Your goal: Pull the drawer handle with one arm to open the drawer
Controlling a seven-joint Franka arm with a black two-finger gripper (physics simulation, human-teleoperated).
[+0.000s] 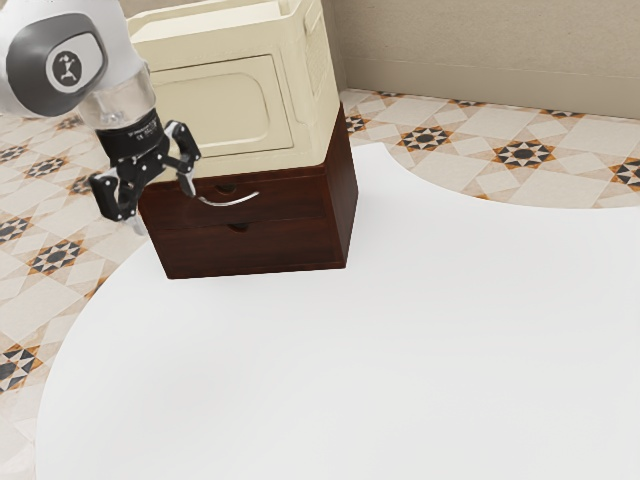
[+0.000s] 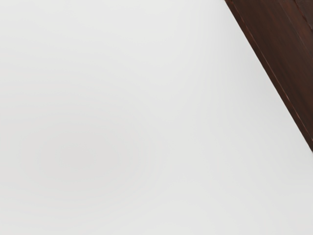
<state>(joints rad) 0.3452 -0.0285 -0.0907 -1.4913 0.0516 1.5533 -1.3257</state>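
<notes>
Curving before upper drawer (image 1: pixel 290 204), exterior view: pale handle (image 1: pixel 229 204).

A cream crate (image 1: pixel 225 105) stands above a curved white tabletop (image 1: pixel 400 360), star-patterned tiles (image 1: pixel 525 153) and beige wall (image 1: pixel 500 50) beyond.

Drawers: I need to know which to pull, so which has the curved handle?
The upper drawer, beneath the cream crate: a pale curved handle sits on its front; the lower drawer has just a dark notch.
</notes>
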